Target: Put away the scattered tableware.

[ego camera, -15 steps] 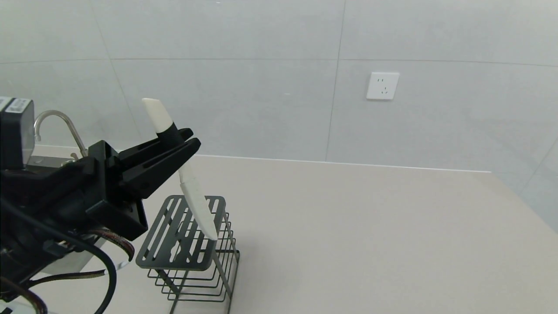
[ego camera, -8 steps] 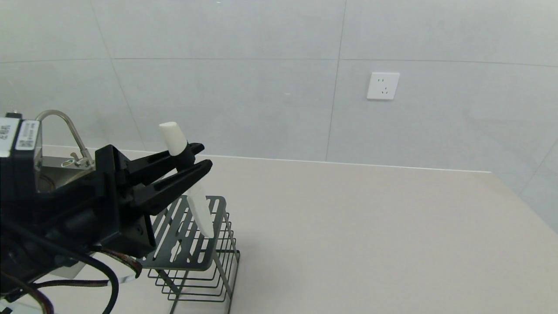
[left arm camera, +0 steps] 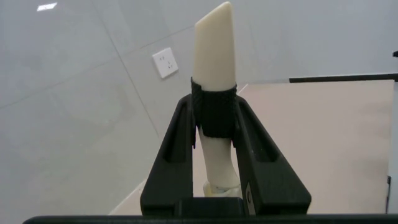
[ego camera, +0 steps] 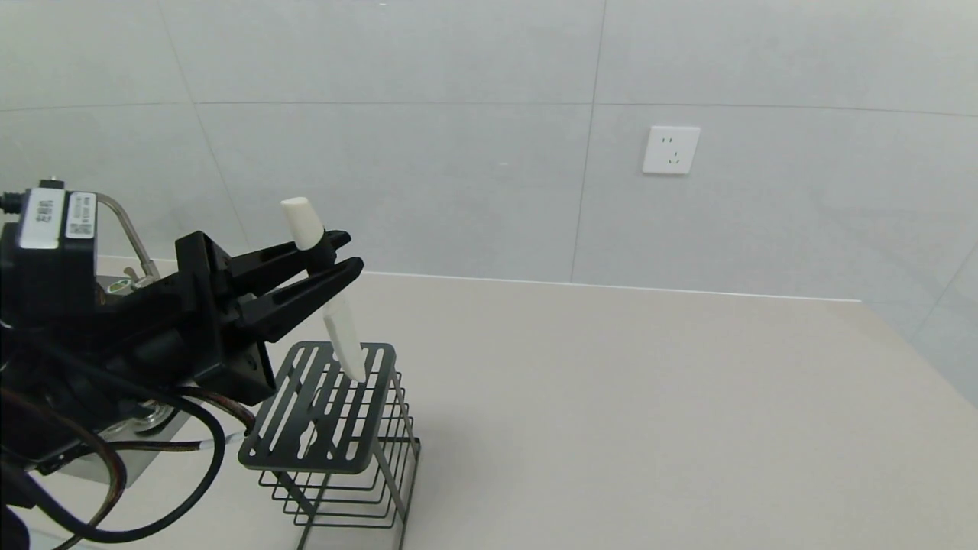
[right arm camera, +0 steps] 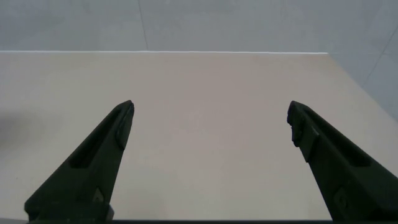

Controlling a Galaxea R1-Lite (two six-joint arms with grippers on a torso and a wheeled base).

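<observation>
Left hand [ego camera: 342, 254] pinches the white knife [ego camera: 345, 342], tip at a slot in the rack [ego camera: 302, 416] top. Risk – blade's tilted, so it may snag a slat & tip the rack on the table [ego camera: 649, 397]. Right hand [right arm camera: 210, 112] spread, well apart.

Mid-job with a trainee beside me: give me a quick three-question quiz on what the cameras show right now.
1. True or false: the left claw is shut on the white knife with a black collar.
2. The knife's lower tip points down at which: A) the dark grey slotted metal rack, B) a white plate, C) a wooden drawer?
3. Fill in: the right claw is ____ above the beige countertop.
Key: 1 true; 2 A; 3 open.
</observation>
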